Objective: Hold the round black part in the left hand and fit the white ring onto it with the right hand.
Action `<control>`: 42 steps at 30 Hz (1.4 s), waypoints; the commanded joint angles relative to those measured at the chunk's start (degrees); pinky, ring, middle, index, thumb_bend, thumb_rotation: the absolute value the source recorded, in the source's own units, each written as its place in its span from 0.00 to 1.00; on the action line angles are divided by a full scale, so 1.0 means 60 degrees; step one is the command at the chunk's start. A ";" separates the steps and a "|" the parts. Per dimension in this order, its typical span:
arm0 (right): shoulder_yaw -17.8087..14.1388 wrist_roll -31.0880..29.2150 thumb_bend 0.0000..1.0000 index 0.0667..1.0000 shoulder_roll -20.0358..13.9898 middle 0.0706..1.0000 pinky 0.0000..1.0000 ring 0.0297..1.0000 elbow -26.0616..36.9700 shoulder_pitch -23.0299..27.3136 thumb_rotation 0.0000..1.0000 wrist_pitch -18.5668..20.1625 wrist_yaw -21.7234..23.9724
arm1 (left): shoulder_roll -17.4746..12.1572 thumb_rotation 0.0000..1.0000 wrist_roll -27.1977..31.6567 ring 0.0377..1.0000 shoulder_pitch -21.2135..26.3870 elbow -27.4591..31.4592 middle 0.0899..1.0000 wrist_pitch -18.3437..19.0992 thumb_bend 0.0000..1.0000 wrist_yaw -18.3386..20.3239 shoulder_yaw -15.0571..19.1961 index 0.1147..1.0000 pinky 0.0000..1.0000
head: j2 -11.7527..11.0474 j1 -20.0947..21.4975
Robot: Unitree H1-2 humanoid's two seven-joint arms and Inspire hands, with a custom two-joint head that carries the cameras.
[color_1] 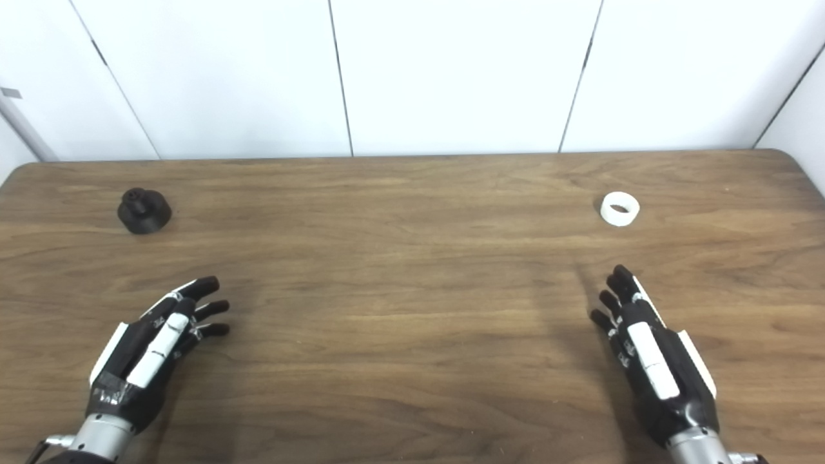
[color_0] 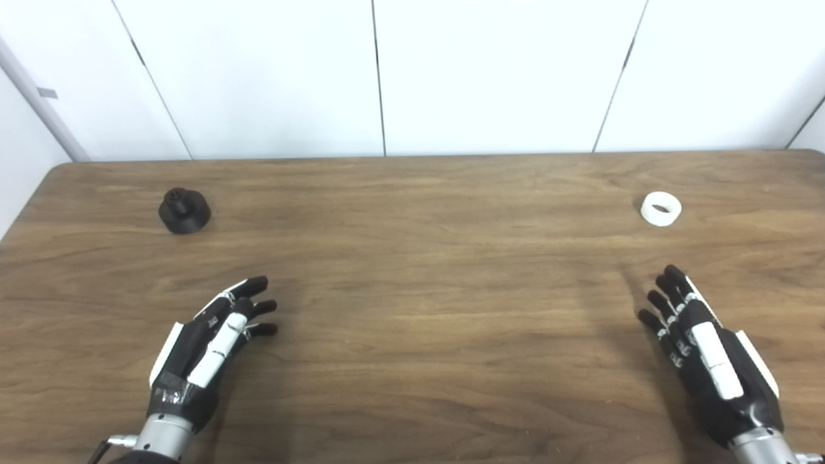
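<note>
The round black part (color_0: 184, 210) is seen standing on the far left of the wooden table (color_0: 425, 258), a small knob raised on its top, untouched and well apart from everything else; nearer the front edge, the left hand (color_0: 206, 351) is held low over the wood, nothing grasped in it, its fingers (color_0: 258, 308) stretched forward and spread only a little, pointing up and to the right; whether the palm rests on the surface cannot be told. The middle of the table is shown as bare brown grain with darker streaks. On the right, the right hand (color_1: 651, 357) is likewise held empty, its fingers (color_1: 620, 278) extended and lying close together, aimed toward the far edge; the white ring (color_1: 620, 209) is found beyond those fingertips, lying flat on the wood with its hole facing up, near but not touched. Behind the table, a wall of white panels (color_0: 503, 71) divided by thin dark seams is seen.
</note>
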State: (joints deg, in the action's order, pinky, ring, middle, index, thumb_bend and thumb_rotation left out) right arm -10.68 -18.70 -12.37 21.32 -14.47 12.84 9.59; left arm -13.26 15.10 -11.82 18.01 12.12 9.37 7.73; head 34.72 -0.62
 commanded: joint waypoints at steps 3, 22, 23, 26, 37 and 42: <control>0.0027 -0.0044 0.65 0.97 -0.0015 0.98 0.94 0.97 0.0092 0.0155 0.73 -0.0368 0.0075 | -0.0160 0.56 -0.0174 0.79 0.0059 -0.0186 0.87 -0.0123 0.52 0.0112 -0.0107 0.77 0.80 | -0.0077 -0.0019; 0.0026 -0.0051 0.61 0.99 -0.0074 0.99 0.97 0.98 -0.0622 0.0526 0.75 -0.0714 0.0134 | -0.0763 0.29 -0.4750 0.71 -0.0331 0.1212 0.70 -0.1405 0.68 -0.1997 0.1760 0.48 0.60 | -0.0637 -0.0590; 0.0019 -0.0073 0.60 0.99 -0.0088 1.00 0.97 0.99 -0.0658 0.0539 0.75 -0.0727 0.0139 | -0.0836 0.25 -0.4878 0.70 -0.0334 0.1177 0.69 -0.1483 0.68 -0.2112 0.1947 0.48 0.57 | -0.0656 -0.0621; -0.0001 -0.0184 0.57 1.00 -0.0130 1.00 1.00 1.00 -0.0767 0.0573 0.74 -0.0757 0.0174 | -0.1079 0.16 -0.5418 0.68 -0.0350 0.1164 0.67 -0.1498 0.73 -0.2456 0.2502 0.46 0.54 | -0.0718 -0.0801; -0.0034 -0.0328 0.55 1.00 -0.0161 1.00 1.00 1.00 -0.1136 0.0828 0.74 -0.0760 0.0169 | -0.1599 0.07 -0.5847 0.60 -0.0130 0.1255 0.59 -0.1270 0.52 -0.2716 0.3759 0.41 0.49 | -0.1079 -0.1315; -0.0074 -0.0350 0.55 1.00 -0.0148 1.00 1.00 1.00 -0.1264 0.0953 0.75 -0.0651 0.0101 | -0.2023 0.26 -0.6402 0.78 0.0376 0.1141 0.80 0.0238 0.94 -0.2051 0.3454 0.61 0.59 | -0.1292 -0.1695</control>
State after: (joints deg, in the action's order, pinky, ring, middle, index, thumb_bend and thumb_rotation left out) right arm -10.78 -20.19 -12.70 13.67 -9.47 8.77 10.05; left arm -23.11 -22.11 -11.18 24.08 11.90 -3.65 28.79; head 27.34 -9.66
